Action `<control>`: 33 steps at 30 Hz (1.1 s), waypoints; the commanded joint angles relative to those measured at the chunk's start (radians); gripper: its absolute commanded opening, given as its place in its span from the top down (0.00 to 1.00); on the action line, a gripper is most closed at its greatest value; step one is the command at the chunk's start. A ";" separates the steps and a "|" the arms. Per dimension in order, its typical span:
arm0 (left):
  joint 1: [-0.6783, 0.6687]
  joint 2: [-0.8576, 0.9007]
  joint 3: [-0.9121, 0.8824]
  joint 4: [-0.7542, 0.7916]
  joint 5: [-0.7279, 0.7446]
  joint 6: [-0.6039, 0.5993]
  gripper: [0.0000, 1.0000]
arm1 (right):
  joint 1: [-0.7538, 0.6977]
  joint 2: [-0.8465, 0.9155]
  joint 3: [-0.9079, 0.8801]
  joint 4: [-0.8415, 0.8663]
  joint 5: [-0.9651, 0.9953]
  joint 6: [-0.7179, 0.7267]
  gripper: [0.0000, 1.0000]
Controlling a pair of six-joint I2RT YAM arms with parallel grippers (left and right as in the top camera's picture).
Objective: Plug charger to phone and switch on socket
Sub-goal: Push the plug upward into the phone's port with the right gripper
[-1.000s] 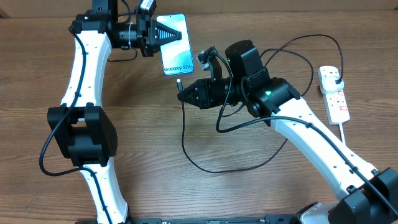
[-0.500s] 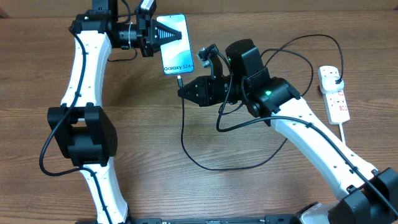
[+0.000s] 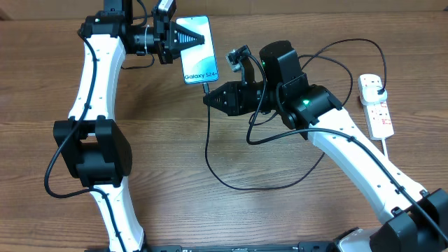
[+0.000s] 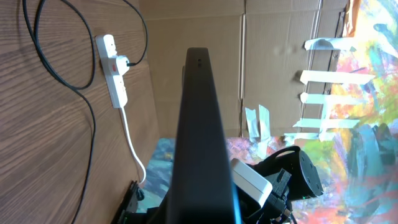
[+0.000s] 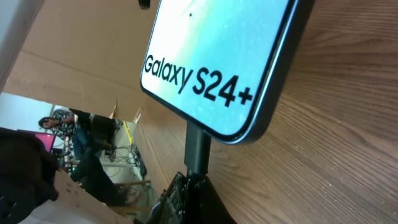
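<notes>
My left gripper (image 3: pixel 187 40) is shut on the phone (image 3: pixel 197 50), which shows its blue-white "Galaxy S24+" screen at the table's top centre; in the left wrist view I see its black edge (image 4: pixel 200 137). My right gripper (image 3: pixel 210 99) is shut on the charger's connector (image 3: pixel 205 88), whose tip meets the phone's bottom edge. In the right wrist view the connector (image 5: pixel 198 146) sits against the phone (image 5: pixel 217 56). The black charger cable (image 3: pixel 231 185) loops over the table to its plug (image 3: pixel 379 91) in the socket (image 3: pixel 376 106) at the right.
The socket's white cord (image 3: pixel 400 168) runs toward the front right edge. The socket also shows in the left wrist view (image 4: pixel 114 70) with its cord. Cardboard walls and colourful cloth lie beyond the table.
My right gripper has moved slightly toward the back of the table with the connector, bringing its tip from below the phone up against the phone's bottom edge. The left arm has held still.
</notes>
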 commanded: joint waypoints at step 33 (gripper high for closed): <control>-0.006 -0.013 0.023 -0.002 -0.007 -0.011 0.96 | 0.000 -0.019 -0.001 -0.014 -0.038 -0.006 0.96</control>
